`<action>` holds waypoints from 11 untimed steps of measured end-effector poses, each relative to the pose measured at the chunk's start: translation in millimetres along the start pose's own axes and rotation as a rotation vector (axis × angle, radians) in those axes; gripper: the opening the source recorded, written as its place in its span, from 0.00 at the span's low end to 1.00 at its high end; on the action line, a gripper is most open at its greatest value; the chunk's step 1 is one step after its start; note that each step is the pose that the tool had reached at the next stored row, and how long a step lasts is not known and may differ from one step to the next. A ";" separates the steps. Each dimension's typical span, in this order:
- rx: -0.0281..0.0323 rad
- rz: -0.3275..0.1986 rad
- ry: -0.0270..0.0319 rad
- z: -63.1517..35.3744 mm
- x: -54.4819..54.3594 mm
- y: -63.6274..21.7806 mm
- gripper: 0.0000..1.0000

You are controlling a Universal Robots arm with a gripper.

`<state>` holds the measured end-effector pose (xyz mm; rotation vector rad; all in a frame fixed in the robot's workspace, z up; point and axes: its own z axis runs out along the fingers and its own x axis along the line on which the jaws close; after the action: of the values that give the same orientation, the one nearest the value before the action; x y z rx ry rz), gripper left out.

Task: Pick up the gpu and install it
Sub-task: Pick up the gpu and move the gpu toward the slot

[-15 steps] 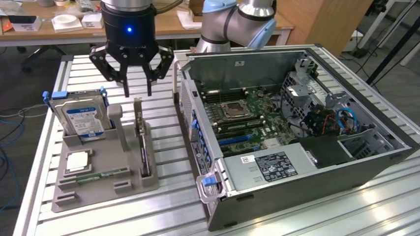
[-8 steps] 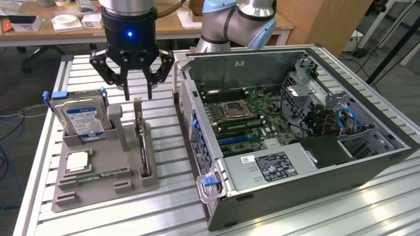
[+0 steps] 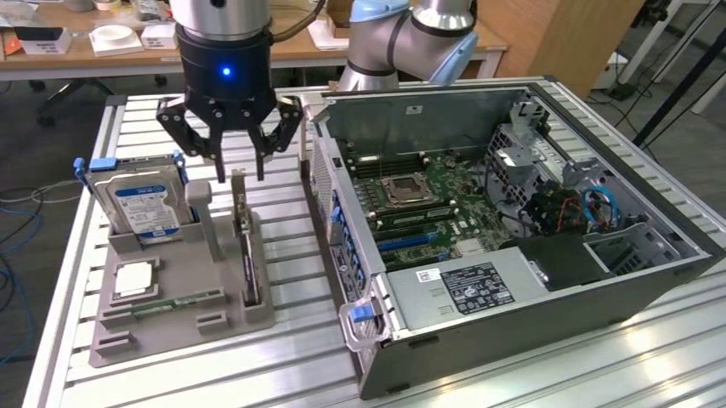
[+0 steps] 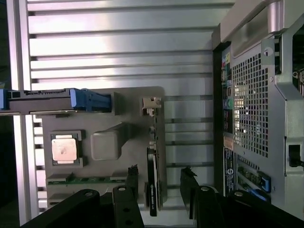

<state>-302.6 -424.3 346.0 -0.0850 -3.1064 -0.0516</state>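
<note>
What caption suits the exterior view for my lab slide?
Open gripper above the gpu standing on edge in its gray holder, beside the open computer case.

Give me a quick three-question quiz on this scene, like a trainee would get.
1. True or false: the gripper is holding the thin black card with a silver bracket.
2. Fill in: the open grey computer case sits on the exterior view's ____ of the grey holder tray.
3. Where is the card? A) upright in the tray B) inside the case C) leaning on the case
Key: 1 false, the open gripper hangs just above it; 2 right; 3 A.
</note>
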 end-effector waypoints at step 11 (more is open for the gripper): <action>0.0005 0.000 0.0001 8.9 -0.6 -6.8 0.49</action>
<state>-302.7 -430.8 336.8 -0.0852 -3.1063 -0.0508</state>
